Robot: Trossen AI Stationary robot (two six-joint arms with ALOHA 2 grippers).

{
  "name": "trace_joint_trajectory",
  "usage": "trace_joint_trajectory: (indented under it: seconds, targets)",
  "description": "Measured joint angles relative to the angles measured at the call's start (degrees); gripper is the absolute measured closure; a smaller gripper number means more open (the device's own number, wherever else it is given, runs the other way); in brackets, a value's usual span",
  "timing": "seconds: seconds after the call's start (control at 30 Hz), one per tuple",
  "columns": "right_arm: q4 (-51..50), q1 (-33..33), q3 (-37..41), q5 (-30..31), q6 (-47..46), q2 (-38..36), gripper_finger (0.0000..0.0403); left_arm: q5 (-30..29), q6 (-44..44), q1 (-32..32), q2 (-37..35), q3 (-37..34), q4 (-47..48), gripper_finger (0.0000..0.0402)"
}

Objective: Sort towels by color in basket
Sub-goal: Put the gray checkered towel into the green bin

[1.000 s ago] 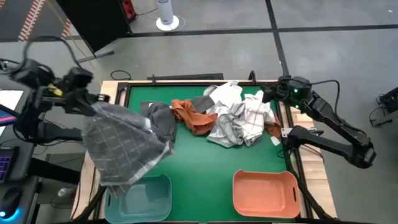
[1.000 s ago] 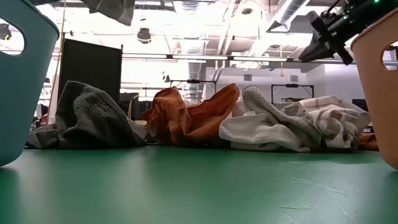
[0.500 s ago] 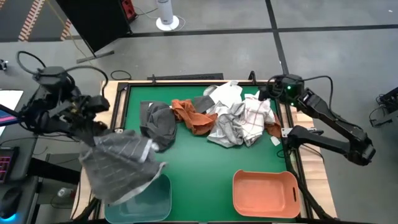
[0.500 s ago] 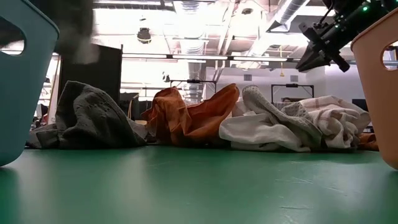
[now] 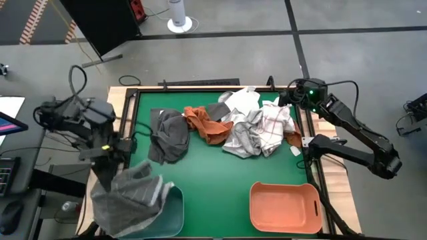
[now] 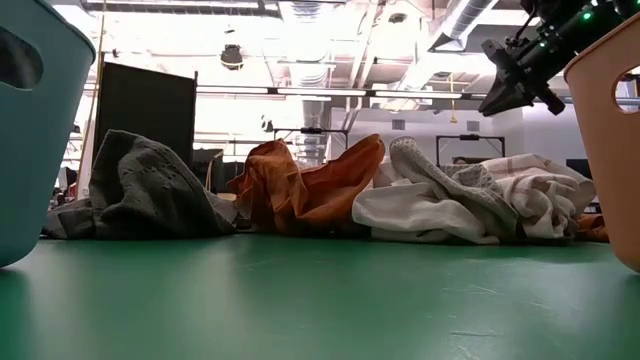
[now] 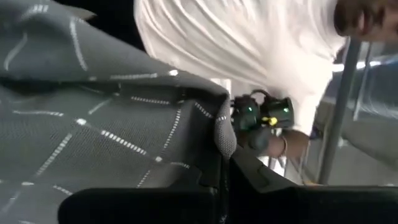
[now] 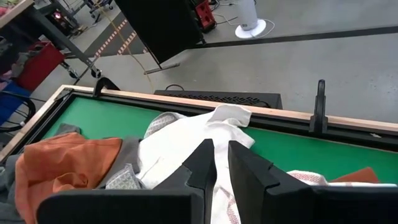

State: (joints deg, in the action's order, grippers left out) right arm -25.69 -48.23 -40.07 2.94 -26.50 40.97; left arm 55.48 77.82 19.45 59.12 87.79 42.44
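High view: the left gripper [image 5: 107, 155] is clamped on a grey checked towel [image 5: 130, 197] and has swung down from the bench's upper left corner a second ago to about 8 o'clock of the green bench [image 5: 220, 180], so the cloth that hung spread out beside the pile now drapes over the rim of the teal basket [image 5: 175, 203] at 7 o'clock. Part of the towel still spills over the basket's outer edge, so I judge the drop is close but not finished: the cloth probably needs to be lowered or shifted inward before release. The right gripper [image 5: 285, 100], at about 2 o'clock, has its fingers nearly together and holds nothing; it has barely moved over the last second and hovers just above the white towel [image 5: 245, 101]. The rest of the pile lies across the far half of the bench, 11 to 2 o'clock: a dark grey towel [image 5: 170, 130], a rust orange towel [image 5: 203, 123], and a white towel with red checks [image 5: 272, 127]. The orange basket [image 5: 285, 207] at 5 o'clock looks empty, so most of the sorting is still ahead.
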Motion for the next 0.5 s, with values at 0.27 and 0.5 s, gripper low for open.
trace_joint_trajectory:
  seconds: [0.27, 0.5]
  targets:
    - [0.02, 0.02, 0.0, -0.04, 1.32, 0.0, 0.0327, -9.16, 15.14, 9.34, 2.48, 1.19, -12.23, 0.0401]
    - [0.02, 0.02, 0.0, -0.06, 3.08, 0.0, 0.0327, -7.53, 23.66, 18.99, 4.69, 5.29, -3.94, 0.0401]
